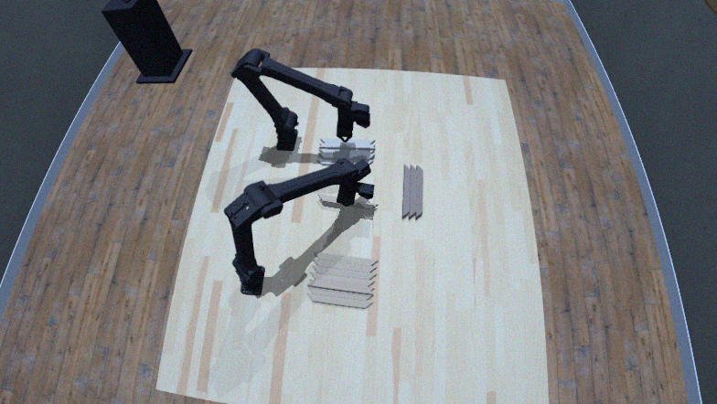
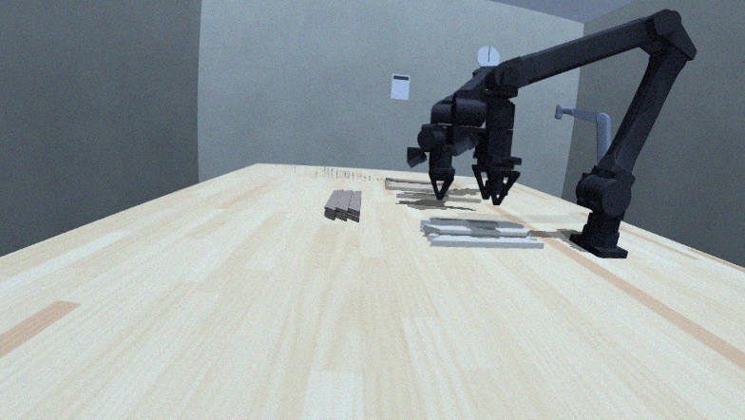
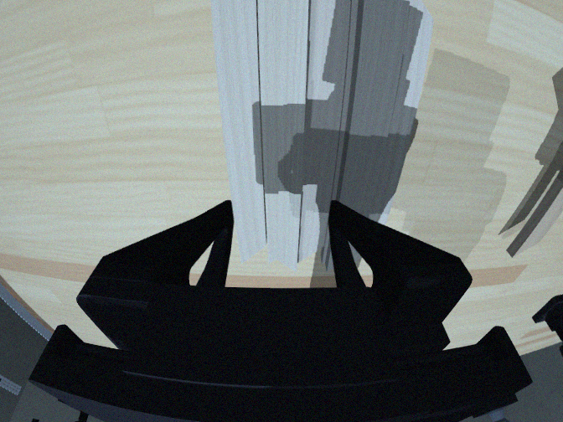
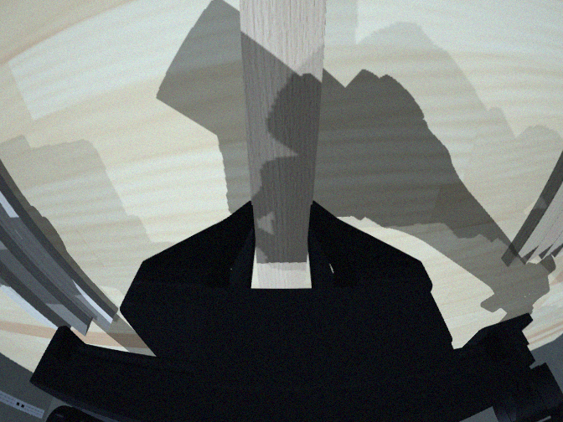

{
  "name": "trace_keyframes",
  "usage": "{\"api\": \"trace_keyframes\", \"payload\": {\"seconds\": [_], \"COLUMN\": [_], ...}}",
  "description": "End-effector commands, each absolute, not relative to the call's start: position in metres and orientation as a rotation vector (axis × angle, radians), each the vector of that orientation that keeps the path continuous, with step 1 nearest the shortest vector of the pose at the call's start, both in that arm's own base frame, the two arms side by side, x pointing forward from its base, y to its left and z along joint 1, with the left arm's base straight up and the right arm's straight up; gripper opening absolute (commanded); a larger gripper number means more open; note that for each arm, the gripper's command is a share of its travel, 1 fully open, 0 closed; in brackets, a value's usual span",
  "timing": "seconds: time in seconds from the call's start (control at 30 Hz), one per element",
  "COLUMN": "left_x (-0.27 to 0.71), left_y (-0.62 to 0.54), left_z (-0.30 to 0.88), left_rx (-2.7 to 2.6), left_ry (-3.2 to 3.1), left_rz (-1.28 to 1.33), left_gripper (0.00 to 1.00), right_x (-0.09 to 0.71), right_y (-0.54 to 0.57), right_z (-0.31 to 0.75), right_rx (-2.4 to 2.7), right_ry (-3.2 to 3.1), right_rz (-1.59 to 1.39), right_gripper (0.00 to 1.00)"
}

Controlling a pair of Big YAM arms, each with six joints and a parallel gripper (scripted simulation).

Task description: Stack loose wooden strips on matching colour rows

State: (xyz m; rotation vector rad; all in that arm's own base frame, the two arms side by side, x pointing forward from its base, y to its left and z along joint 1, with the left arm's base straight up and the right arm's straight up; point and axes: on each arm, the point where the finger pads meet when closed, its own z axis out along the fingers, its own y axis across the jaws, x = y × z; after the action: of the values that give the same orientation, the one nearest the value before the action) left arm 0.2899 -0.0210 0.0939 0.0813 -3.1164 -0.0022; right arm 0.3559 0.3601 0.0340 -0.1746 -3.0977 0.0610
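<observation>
The white row has several pale strips lying lengthwise. My left gripper is open above it, with no strip between its fingers. My right gripper is shut on a grey-brown strip, between the two rows. Its height off the table is hard to tell. The grey-brown row lies on the far side of my right gripper from the white row. Arm shadows darken parts of the strips.
A separate stack of darker strips lies crosswise beyond the rows, off their ends. The two arms reach in side by side, with the right arm's forearm close to the white row in the top view.
</observation>
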Motion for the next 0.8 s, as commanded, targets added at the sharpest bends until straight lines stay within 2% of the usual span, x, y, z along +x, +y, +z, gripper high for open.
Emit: {"api": "trace_keyframes", "payload": {"seconds": [0.0,0.2,0.63,0.77], "left_x": [0.314,0.309,0.300,0.299], "left_y": [-0.021,-0.027,-0.076,-0.082], "left_z": [0.122,0.121,0.157,0.165], "left_rx": [0.056,-0.090,-0.682,-0.779], "left_ry": [-3.185,-3.236,-3.439,-3.459], "left_rz": [0.015,0.097,0.595,0.661], "left_gripper": [0.55,0.55,0.55,0.55], "right_x": [0.372,0.372,0.374,0.374], "right_y": [0.376,0.376,0.379,0.379], "right_z": [0.084,0.075,0.075,0.075], "right_rx": [-0.179,-0.178,-0.179,-0.179], "right_ry": [-3.162,-3.152,-3.157,-3.157], "right_rz": [-0.043,-0.024,-0.033,-0.033], "right_gripper": [0.21,0.21,0.21,0.21]}}
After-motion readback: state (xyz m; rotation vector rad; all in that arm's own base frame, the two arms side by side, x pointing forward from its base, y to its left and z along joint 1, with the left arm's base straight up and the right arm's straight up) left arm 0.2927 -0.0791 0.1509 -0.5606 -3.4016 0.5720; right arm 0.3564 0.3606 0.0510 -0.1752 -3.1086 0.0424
